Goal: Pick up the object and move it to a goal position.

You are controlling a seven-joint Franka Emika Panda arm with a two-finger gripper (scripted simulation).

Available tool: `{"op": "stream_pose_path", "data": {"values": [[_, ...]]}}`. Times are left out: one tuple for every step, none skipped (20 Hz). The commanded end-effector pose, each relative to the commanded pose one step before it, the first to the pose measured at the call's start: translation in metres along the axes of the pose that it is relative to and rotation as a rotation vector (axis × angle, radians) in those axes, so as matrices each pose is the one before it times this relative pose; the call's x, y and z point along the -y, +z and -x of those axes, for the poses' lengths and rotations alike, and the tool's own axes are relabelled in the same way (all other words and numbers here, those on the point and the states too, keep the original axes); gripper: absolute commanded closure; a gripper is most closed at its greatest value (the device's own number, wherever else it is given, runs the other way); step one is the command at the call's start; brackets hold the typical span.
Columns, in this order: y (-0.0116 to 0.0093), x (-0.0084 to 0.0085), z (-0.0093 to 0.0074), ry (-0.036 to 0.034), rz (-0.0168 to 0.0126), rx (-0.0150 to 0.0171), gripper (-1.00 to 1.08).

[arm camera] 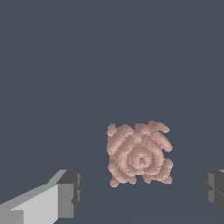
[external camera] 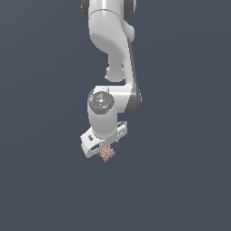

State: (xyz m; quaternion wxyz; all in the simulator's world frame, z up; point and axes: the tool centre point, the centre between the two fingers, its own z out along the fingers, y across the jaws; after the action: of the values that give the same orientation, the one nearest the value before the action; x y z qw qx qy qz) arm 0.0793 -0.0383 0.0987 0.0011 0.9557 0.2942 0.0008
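My hand (arm camera: 142, 192) hangs spread above the bumpy chunk (arm camera: 139, 154) (toward five o'clock of centre); closing now, I might clip its edge.

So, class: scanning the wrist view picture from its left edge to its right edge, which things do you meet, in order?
One finger of the tool → the pinkish-brown lumpy chunk → the tool's other finger. The chunk lies in the open gap between the two fingers, touching neither.
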Motion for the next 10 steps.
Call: {"op": "stream_pose_path", "data": {"values": [[0.00362, -0.00382, -0.00098, -0.02962, -0.00108, 0.00027, -0.92], [0.00111, -0.00112, -0.00014, -0.00813, -0.0004, 0.00017, -0.92], [0.00094, -0.00096, -0.00009, -0.00684, -0.00034, 0.00014, -0.92], [0.00077, -0.00077, -0.00008, -0.00562, -0.00028, 0.00011, -0.92], [0.0006, -0.00061, -0.00005, -0.00436, -0.00022, 0.00008, -0.92], [0.00043, -0.00043, -0.00004, -0.00312, -0.00016, 0.00006, -0.92], [0.00026, -0.00025, -0.00003, -0.00189, -0.0001, 0.00003, -0.92], [0.00008, -0.00016, 0.00006, -0.00049, -0.00002, 0.00001, -0.92], [-0.00025, 0.00047, 0.00029, 0.0043, -0.00005, 0.00033, -0.92], [0.00043, -0.00002, 0.00002, 0.0, 0.0, 0.0, -0.92]]}}
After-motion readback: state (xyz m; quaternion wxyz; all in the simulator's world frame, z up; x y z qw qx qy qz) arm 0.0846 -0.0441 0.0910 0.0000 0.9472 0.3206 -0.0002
